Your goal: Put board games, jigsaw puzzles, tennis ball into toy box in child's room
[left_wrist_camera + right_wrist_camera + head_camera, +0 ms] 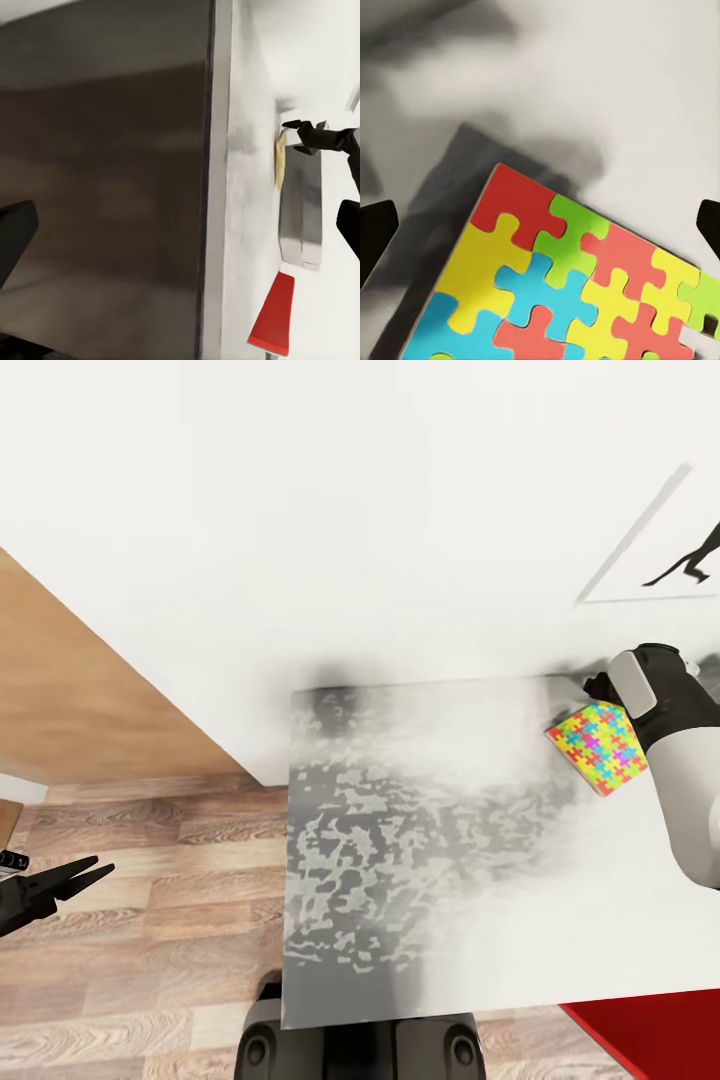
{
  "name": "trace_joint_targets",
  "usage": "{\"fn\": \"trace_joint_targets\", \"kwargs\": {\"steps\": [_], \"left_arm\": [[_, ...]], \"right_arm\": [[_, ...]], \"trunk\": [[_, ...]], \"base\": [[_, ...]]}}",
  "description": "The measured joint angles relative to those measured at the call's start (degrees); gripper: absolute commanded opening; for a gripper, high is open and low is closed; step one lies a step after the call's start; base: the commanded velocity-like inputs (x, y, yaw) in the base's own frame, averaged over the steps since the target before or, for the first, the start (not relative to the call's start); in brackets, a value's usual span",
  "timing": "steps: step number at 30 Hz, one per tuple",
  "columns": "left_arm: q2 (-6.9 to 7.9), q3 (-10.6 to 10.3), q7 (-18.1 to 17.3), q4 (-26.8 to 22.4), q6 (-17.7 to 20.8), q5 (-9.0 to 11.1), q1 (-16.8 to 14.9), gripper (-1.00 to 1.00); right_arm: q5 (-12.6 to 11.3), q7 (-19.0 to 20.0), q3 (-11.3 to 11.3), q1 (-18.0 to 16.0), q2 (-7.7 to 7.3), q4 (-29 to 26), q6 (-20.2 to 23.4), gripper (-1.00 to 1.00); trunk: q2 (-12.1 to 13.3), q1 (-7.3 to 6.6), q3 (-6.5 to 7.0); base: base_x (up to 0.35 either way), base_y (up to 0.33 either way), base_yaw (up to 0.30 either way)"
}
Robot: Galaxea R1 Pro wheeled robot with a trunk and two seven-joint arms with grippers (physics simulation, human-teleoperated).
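The jigsaw puzzle (598, 748), a small flat square of red, yellow, blue and green interlocking pieces, lies on the light-grey table (420, 860) near its far edge by the white wall (350, 510), turned so that one corner points toward the wall. The right arm (680, 760), white with a black wrist, reaches in over the table, and its wrist end sits just beside the puzzle's far right corner; from the head camera the fingers themselves are hidden behind the wrist housing, so whether they touch the puzzle cannot be told there. In the right wrist view the right gripper (540, 225) looks straight down onto the puzzle (562, 285): its two dark fingertips (375, 232) stand far apart at either side, the jaws spread wide with nothing between them but the puzzle's upper corner and the bare tabletop (607, 90) beyond it, and the puzzle's shadow falls on the table beside its edge. The puzzle lies below and between the open fingers, not clamped. The left gripper (75, 880) hangs well apart from the puzzle, out past the table's near left corner over the wooden floor (150, 960), its black fingers spread wide open. In the left wrist view the right gripper (311, 136) shows far off, just beside the thin yellow edge of the puzzle (279, 161) on the table (240, 225).
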Motion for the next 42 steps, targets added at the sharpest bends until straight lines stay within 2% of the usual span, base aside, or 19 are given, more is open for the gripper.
{"fn": "trace_joint_targets", "kwargs": {"steps": [12, 25, 42], "left_arm": [[0.03, 0.04, 0.00, -0.01, 0.00, 0.00, 0.00, 1.00], [0.03, 0.02, 0.00, -0.02, 0.00, 0.00, 0.00, 1.00], [0.04, 0.02, 0.00, -0.01, 0.00, 0.00, 0.00, 1.00]], "right_arm": [[-0.12, 0.27, 0.00, 0.04, -0.06, 0.00, 0.00, 1.00], [0.07, 3.15, 0.00, 0.06, -0.05, 0.00, 0.01, 1.00], [0.04, 3.47, 0.07, 0.12, -0.02, -0.01, -0.06, 1.00]], "trunk": [[0.00, 0.00, -0.19], [0.00, 0.00, -0.24], [-0.01, -0.01, -0.39]], "base": [[0.000, 0.000, 0.000], [0.000, 0.000, 0.000], [0.000, 0.000, 0.000]]}}
